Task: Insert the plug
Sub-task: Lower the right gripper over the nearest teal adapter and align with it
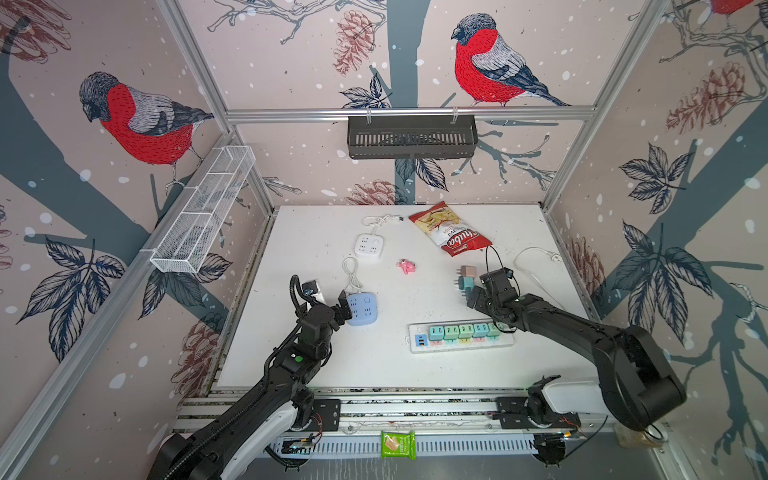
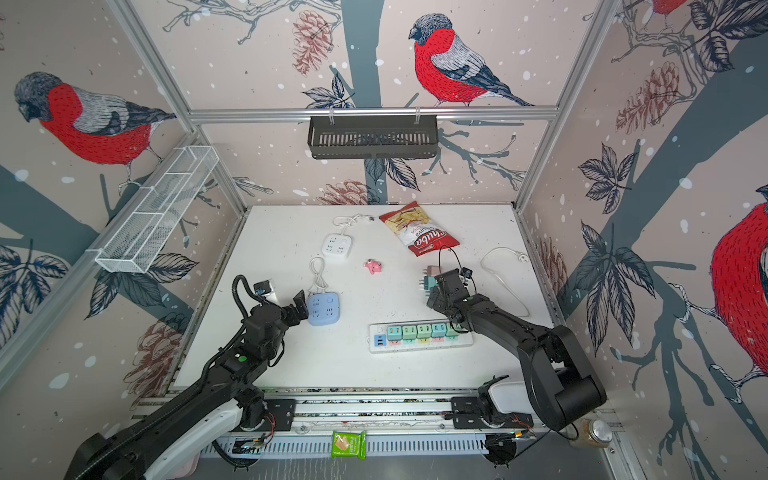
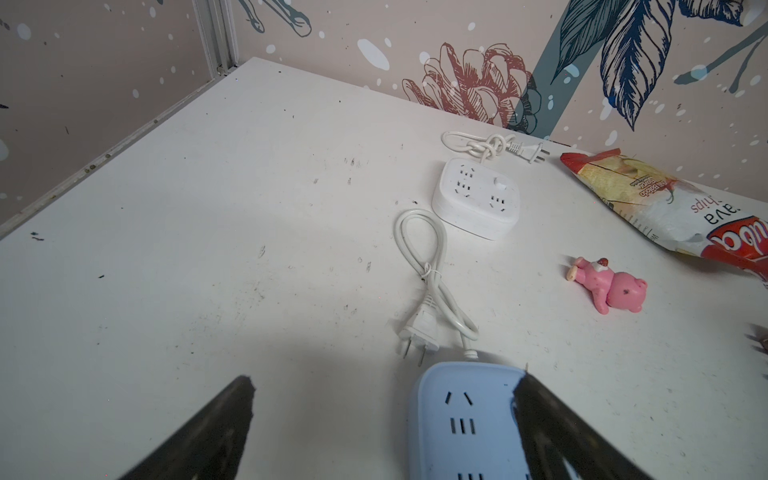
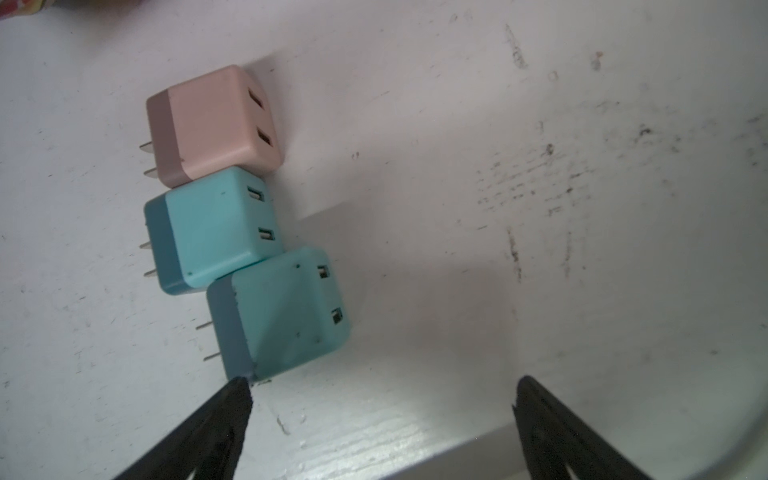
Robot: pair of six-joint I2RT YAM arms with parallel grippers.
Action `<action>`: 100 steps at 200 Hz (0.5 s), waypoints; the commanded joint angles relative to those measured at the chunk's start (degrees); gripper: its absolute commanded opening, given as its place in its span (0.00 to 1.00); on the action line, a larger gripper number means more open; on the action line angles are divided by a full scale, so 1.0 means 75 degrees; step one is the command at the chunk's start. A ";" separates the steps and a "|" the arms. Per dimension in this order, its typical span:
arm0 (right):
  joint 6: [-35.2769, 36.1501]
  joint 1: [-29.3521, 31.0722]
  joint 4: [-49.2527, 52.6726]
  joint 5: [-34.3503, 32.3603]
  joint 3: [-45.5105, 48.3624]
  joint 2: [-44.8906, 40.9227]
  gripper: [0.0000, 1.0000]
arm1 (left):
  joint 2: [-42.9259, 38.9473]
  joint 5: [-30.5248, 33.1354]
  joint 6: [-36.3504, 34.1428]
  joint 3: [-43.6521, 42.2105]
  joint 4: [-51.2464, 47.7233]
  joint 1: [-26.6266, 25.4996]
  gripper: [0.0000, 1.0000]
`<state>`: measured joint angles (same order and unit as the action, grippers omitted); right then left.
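Observation:
Three loose plugs lie side by side on the white table: a pink plug [image 4: 216, 124], a teal plug [image 4: 216, 228] and a tilted teal plug [image 4: 282, 311], prongs all pointing the same way. My right gripper [image 4: 383, 383] is open just short of them. One fingertip [image 4: 239, 395] sits at the tilted plug's corner, and nothing lies between the fingers. The long white power strip [image 1: 419, 345] holds several teal plugs [image 1: 461, 331]. My left gripper [image 3: 384, 380] is open at the blue socket block [image 3: 465, 424]. One of its fingers overlaps the block's top; the other is over bare table.
A white socket block [image 1: 368, 247] with its cord, a pink toy [image 1: 406, 267] and a chips bag [image 1: 451, 228] lie toward the back. A loose white cable [image 1: 536, 266] lies at the right. A black basket [image 1: 411, 137] and a wire basket [image 1: 203, 208] hang on the walls.

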<state>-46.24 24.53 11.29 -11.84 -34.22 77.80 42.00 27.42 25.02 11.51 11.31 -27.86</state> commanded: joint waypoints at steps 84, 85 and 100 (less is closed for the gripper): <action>0.0258 0.0490 -0.0159 -0.0058 -0.1230 0.1508 1.00 | -0.0001 0.0042 -0.0044 0.0043 0.0366 0.0013 0.97; 0.0258 0.0496 -0.0135 -0.0078 -0.1240 0.1526 1.00 | 0.0000 0.0039 -0.0043 0.0039 0.0366 0.0012 0.97; 0.0220 0.0501 0.0141 -0.0488 -0.1383 0.1691 1.00 | 0.0004 0.0035 -0.0050 0.0046 0.0377 0.0011 0.97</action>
<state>-44.80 28.08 9.21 -10.39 -43.07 88.90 42.00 27.20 25.02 11.51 11.33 -27.86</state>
